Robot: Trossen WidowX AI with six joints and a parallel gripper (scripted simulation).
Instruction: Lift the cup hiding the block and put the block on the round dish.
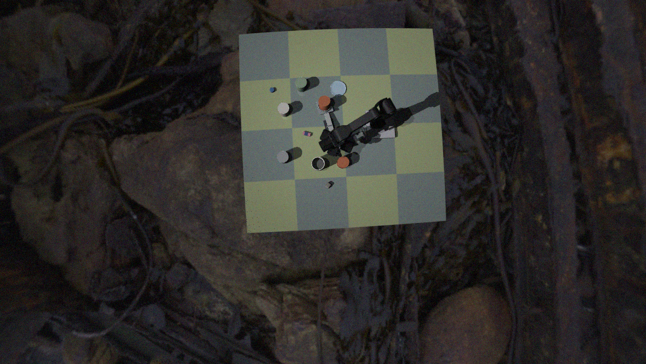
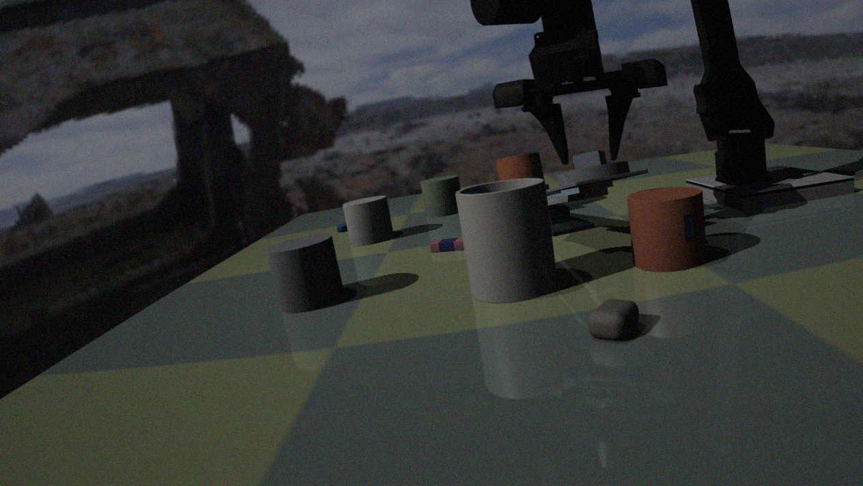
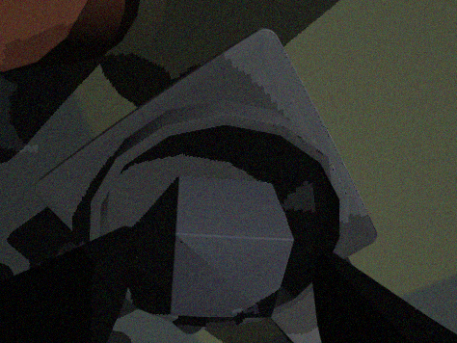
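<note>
One orange cup stands on the far end of the balance. The other orange cup stands on the table beside the near end. The grey block lies uncovered in the round recess of the near pan. My gripper is open, pointing down, with its fingertips on either side of the block and nothing gripped. Whether the fingers touch the block is unclear. The pale blue round dish is empty, beyond the far cup.
A tall open white cup stands close to the near orange cup. Green, white and grey cylinders stand to the left. A pink-blue piece, a blue piece and a brownish stone lie around.
</note>
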